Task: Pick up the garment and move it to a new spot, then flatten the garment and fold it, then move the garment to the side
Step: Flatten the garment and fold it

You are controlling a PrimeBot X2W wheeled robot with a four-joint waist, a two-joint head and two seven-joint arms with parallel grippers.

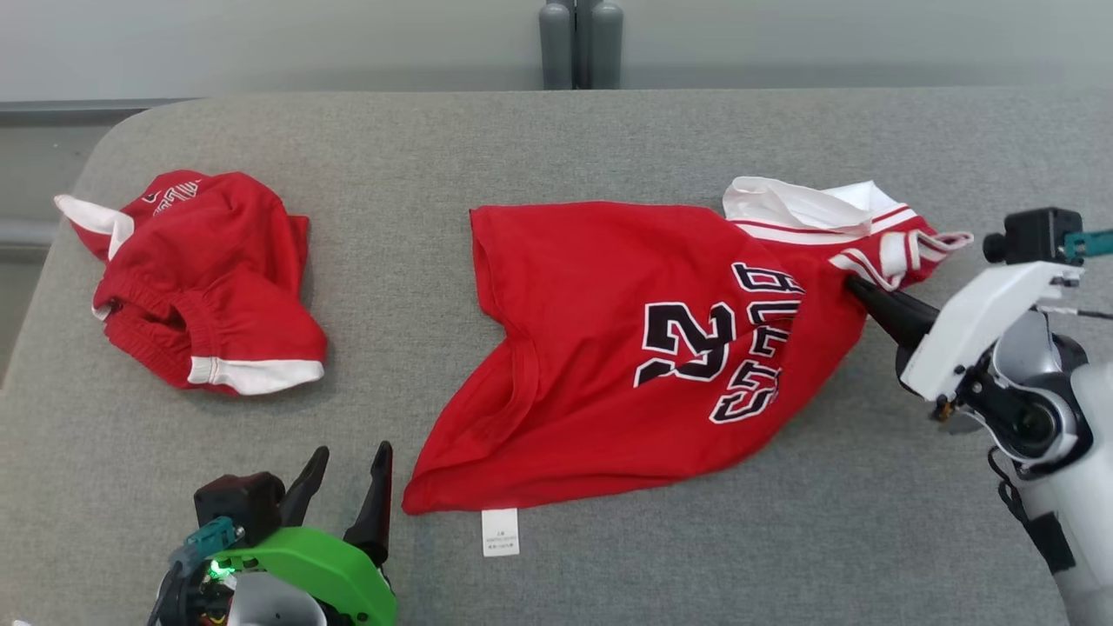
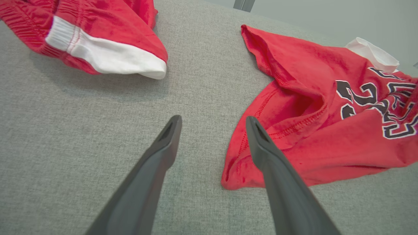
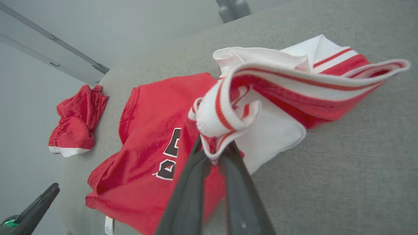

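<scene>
I have the red jersey (image 1: 626, 348) lying on the grey padded table (image 1: 556, 139), a little right of the middle, printed side up, hem end to the left and shoulder end to the right. My right gripper (image 1: 856, 287) comes in from the right and is clenched on the white-and-red striped trim (image 3: 215, 114) at that shoulder end. In the right wrist view the ribbed band bunches between the two dark fingers and sits a little off the table, with a white panel draped beneath it. The rest of the jersey lies rumpled on the surface, a fold running across its left part and the near-left hem corner pointing towards me. A small white label (image 1: 500, 532) sticks out from the near edge and lies flat on the table.

My left gripper (image 1: 348, 474) sits at the near left, fingers spread wide with nothing between them, just left of that hem corner. In the left wrist view its right finger overlaps the cloth edge, and I cannot tell whether it touches. A pair of red shorts (image 1: 204, 278) with white cuffs lies crumpled at the far left, well apart from the jersey. Two grey posts (image 1: 580, 43) stand behind the table's far edge
</scene>
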